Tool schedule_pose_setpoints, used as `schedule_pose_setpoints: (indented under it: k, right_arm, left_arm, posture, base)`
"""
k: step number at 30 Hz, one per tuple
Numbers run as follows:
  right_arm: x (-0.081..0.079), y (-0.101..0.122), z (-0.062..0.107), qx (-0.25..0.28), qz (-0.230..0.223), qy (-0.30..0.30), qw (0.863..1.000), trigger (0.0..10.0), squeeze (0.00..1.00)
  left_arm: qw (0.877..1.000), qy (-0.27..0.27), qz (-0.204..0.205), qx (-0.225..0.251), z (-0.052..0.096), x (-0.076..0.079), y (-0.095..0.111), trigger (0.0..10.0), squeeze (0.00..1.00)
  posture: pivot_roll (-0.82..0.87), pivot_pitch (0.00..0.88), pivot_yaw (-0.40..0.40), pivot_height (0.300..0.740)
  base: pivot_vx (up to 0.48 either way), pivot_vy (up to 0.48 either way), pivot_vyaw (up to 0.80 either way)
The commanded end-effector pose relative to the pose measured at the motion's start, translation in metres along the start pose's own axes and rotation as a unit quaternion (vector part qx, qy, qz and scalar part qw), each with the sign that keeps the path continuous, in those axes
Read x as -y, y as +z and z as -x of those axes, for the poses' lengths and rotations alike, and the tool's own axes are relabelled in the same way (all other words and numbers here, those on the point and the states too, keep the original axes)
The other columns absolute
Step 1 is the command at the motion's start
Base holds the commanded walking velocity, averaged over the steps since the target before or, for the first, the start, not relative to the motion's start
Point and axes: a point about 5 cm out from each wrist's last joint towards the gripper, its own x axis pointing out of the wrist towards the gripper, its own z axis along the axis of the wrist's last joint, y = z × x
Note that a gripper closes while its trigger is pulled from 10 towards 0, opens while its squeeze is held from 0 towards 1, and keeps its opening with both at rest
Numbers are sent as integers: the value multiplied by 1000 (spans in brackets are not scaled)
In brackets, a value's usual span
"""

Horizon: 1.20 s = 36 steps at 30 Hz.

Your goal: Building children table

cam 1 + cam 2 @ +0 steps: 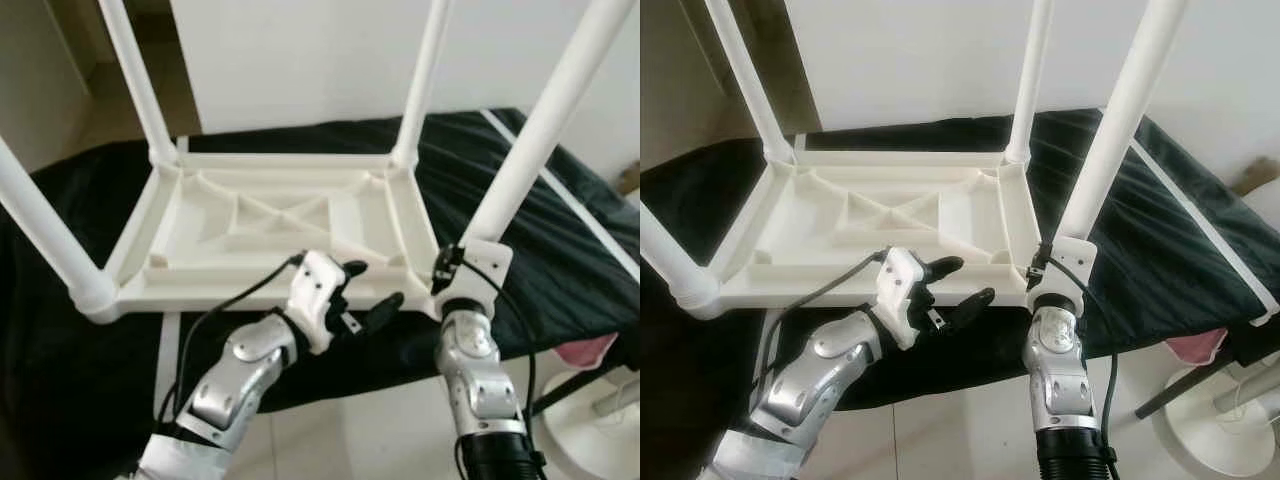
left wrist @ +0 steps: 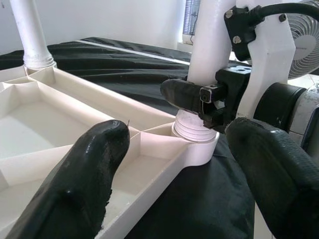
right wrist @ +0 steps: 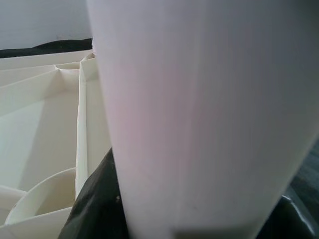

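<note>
A white plastic table top (image 1: 280, 220) lies upside down on a black cloth (image 1: 560, 250). Four white legs stand up from its corners. My right gripper (image 1: 447, 272) is shut on the near right leg (image 1: 540, 130) just above its base, and one of its black fingers (image 2: 182, 93) wraps across the leg. The leg's ribbed collar (image 2: 193, 130) sits in the corner socket. The same leg (image 3: 199, 114) looms close in the right wrist view. My left gripper (image 1: 374, 285) hovers open at the top's near edge, just left of that corner, holding nothing.
The other legs rise at the near left (image 1: 40, 230), far left (image 1: 135, 70) and far right (image 1: 425, 70). A white fan base (image 1: 590, 420) and a pink item (image 1: 585, 350) are on the floor at right. A white wall stands behind.
</note>
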Motion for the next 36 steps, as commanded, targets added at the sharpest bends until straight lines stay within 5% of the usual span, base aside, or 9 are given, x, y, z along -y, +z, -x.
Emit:
schedule_pose_setpoints:
  k: [1, 5, 6, 13, 14, 15, 16, 35, 36]
  right_arm:
    - [-1, -20, 8, -45, 0, -13, 999, 10000, 0]
    - [0, -15, 7, -28, -17, 3, 999, 10000, 204]
    - [0, -13, 7, -22, -24, 8, 999, 10000, 1000]
    - [11, -8, 5, -9, -13, 38, 999, 10000, 1000]
    - [16, -7, 4, -6, -15, 55, 998, 10000, 671]
    - [16, -7, 4, -6, -15, 55, 998, 10000, 671]
    - [21, -6, 3, -3, -12, 81, 997, 10000, 0]
    - [27, 3, -20, 0, 100, 361, 927, 10000, 0]
    - [27, 2, -21, -2, 104, 372, 922, 4980, 0]
  left_arm:
    - [999, -36, -6, 4, -2, 3, 3, 10000, 0]
    - [999, -31, -5, 7, -4, 0, 5, 10000, 0]
    - [999, -31, -6, 7, -4, 0, 4, 10000, 0]
    - [999, -35, -7, 7, -5, 0, 5, 10000, 0]
    - [999, -36, -8, 7, -5, -1, 5, 10000, 0]
    - [999, -36, -8, 7, -5, -1, 5, 10000, 0]
    - [999, -36, -9, 8, -6, -1, 5, 10000, 0]
    - [999, -45, -9, 14, -11, 0, 8, 10000, 0]
    - [999, -45, -10, 14, -10, 0, 9, 10000, 0]
  posture:
    - [-17, 0, -40, 740]
    - [-20, 0, -38, 740]
    - [-22, 0, -37, 740]
    - [-30, 0, -32, 740]
    - [-32, 0, -29, 740]
    - [-32, 0, -29, 740]
    - [-34, 0, -30, 740]
    - [-34, 0, -25, 740]
    - [-34, 0, -25, 740]
  base:
    - [0, 0, 0]
    - [0, 0, 0]
    - [0, 0, 0]
    - [0, 0, 0]
    - [0, 0, 0]
    - [0, 0, 0]
    - [0, 0, 0]
    - [0, 0, 0]
    - [0, 0, 0]
